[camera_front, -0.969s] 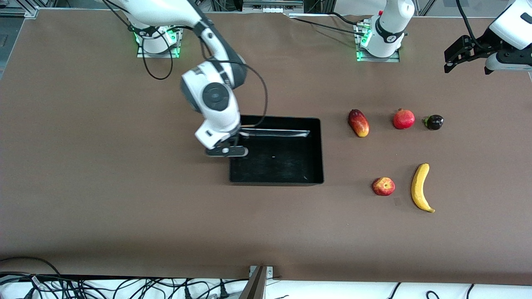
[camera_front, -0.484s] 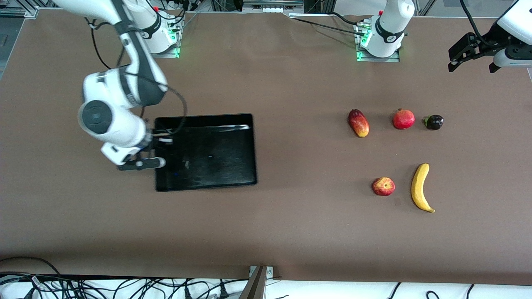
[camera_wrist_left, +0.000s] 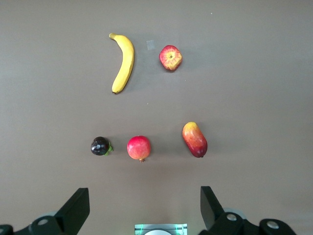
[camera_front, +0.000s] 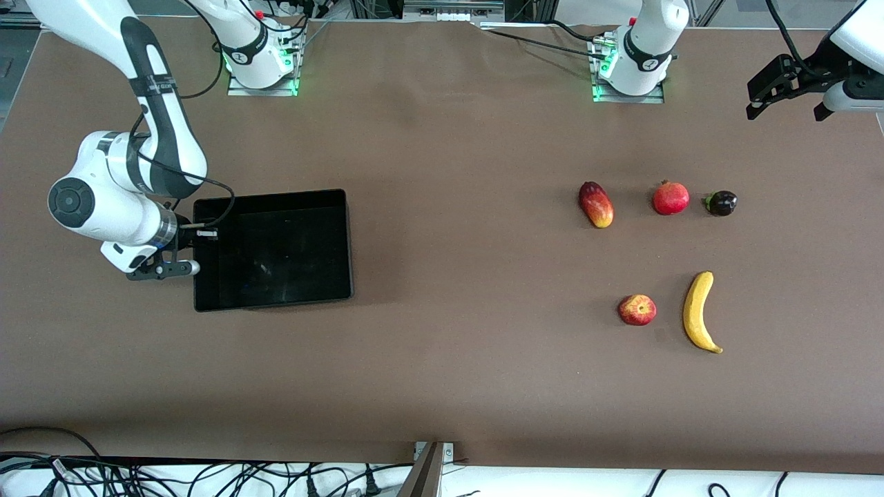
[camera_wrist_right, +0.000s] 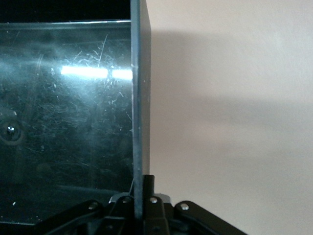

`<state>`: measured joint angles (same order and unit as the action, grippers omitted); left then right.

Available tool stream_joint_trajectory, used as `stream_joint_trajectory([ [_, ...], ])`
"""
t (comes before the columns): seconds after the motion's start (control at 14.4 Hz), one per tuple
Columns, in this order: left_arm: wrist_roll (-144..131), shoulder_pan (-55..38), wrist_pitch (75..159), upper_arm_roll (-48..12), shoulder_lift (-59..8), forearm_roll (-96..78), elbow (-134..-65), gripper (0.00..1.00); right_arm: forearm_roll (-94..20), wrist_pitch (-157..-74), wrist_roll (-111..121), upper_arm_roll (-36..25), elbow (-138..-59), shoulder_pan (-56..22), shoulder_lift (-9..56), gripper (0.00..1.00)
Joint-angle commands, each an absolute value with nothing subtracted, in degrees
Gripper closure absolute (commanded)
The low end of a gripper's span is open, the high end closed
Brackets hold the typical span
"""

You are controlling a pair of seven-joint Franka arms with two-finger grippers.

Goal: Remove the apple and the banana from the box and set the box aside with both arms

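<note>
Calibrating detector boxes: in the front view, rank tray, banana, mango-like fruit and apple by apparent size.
1. Black tray
2. Banana
3. Mango-like fruit
4. Apple

Mango and apple look close; mango is longer.

Two white robot arms stand at one brown table [camera_front: 442, 386], each ending in one two-finger gripper: one right gripper [camera_front: 195, 238] and one left gripper [camera_front: 787, 86]. One black tray [camera_front: 273, 250] is held by its rim in the right gripper, above the table. Five fruits are present in all: one banana [camera_front: 699, 312], one apple [camera_front: 637, 310], one oblong red-yellow fruit [camera_front: 595, 204], one round red pomegranate [camera_front: 670, 198], and one small dark purple fruit [camera_front: 722, 203]. The fruits form two rows: three in the row farther from the front camera, two in the nearer row. The left wrist view shows the same five fruits. Two green-lit arm bases are visible.
</note>
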<state>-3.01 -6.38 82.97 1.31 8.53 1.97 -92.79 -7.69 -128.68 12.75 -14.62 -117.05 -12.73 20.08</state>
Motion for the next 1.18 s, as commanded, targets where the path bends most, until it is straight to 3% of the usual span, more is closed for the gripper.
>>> stream_joint_trajectory([
  [0.0,-3.3,-6.5,81.7,1.7,7.8,0.4,-91.4,0.0,-10.6,-132.3,15.7,-14.4,-121.1,-11.1,18.5,1.0],
  [0.9,-3.3,-6.5,81.4,1.7,7.8,0.4,-91.7,0.0,-12.4,-134.7,13.7,-14.3,-123.7,-9.3,20.4,1.0],
  [1.04,-3.3,-6.5,81.4,1.6,7.7,0.4,-91.7,0.0,-12.4,-134.2,13.5,-14.3,-122.2,-9.3,20.0,0.28],
  [1.11,-3.3,-6.5,81.4,1.6,7.8,0.4,-91.7,0.0,-12.4,-133.3,13.1,-14.3,-121.1,-9.3,19.5,0.0],
])
